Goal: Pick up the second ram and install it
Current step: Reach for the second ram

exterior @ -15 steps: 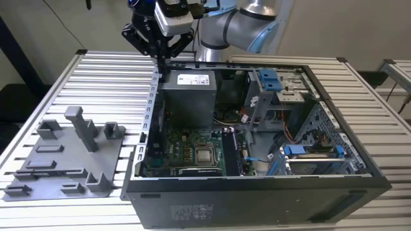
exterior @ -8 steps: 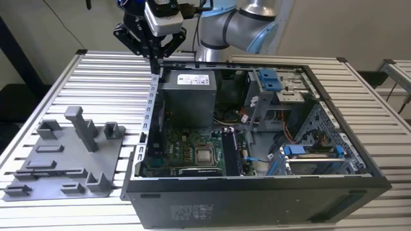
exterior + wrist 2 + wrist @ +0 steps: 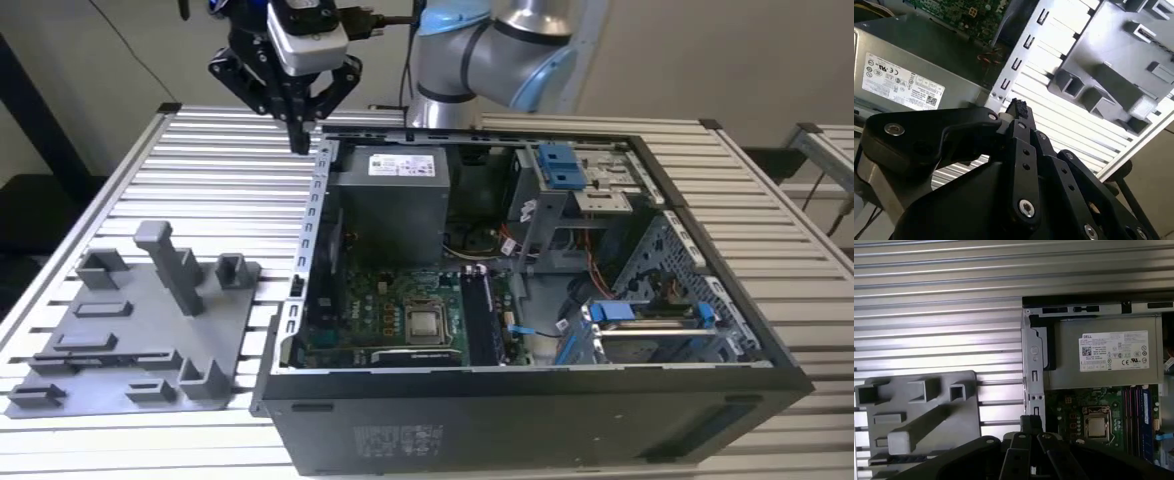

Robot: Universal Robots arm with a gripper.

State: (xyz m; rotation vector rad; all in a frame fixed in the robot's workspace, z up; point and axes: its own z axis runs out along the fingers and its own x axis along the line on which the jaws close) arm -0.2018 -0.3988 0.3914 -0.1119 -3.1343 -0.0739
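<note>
Pincer (image 3: 306, 142) pinched narrow on nothing, hanging high over the case (image 3: 316, 222) wall, tray (image 3: 123, 330) below to one side, ram hard to tell, perhaps in the slots (image 3: 481, 318) beneath and beyond, so hold height clear of that wall!
</note>
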